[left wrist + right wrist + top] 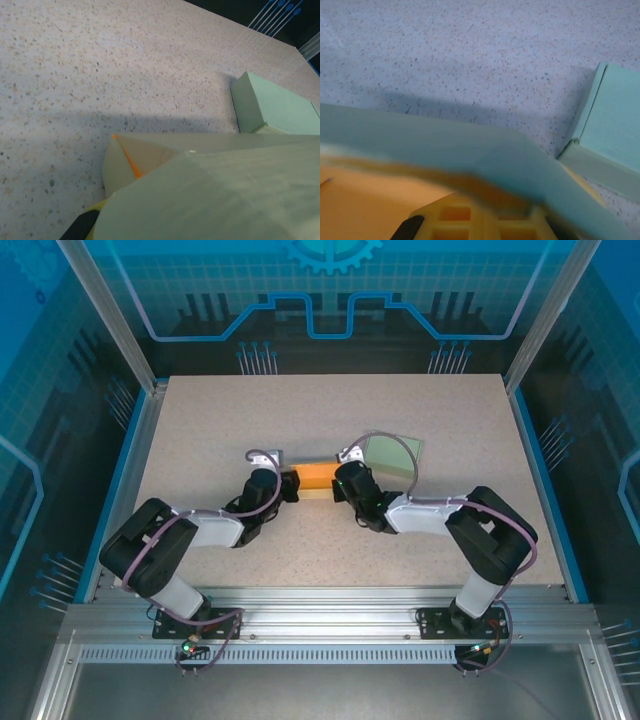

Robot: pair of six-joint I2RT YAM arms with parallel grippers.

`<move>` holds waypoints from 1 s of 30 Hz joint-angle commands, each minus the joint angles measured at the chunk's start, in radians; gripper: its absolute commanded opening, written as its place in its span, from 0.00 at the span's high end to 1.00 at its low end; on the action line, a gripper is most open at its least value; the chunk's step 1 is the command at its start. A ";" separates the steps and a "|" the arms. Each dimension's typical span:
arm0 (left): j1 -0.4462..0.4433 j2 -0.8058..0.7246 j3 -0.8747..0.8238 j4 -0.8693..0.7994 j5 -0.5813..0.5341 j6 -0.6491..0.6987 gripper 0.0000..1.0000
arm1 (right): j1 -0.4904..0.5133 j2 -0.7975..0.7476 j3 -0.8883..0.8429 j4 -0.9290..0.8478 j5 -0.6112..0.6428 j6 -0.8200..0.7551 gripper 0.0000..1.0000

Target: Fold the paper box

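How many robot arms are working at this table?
2. The left arm reaches in from the near left, the right arm from the near right; both meet at the paper box.

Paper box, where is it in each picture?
Top external: paper box sits in the middle of the picture.
Left wrist: it is close up, at the bottom and right.
Right wrist: it runs across the bottom.
Shared landmark: speckled table.

From above, the wrists cover both ends of the paper box (316,476), hiding the jaws. In the right wrist view its near flap (445,145) is blurred and runs off the frame.
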 commanded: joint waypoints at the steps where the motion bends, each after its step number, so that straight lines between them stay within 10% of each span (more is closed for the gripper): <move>1: -0.024 -0.013 -0.050 0.012 0.070 -0.002 0.92 | 0.034 -0.017 -0.033 0.036 -0.042 0.017 1.00; 20: -0.038 -0.394 -0.220 -0.164 0.086 -0.028 0.27 | 0.055 0.058 -0.068 0.062 0.034 0.029 1.00; 30: -0.050 -0.883 -0.179 -0.642 -0.025 -0.043 0.25 | 0.056 0.060 -0.062 0.058 0.029 0.021 1.00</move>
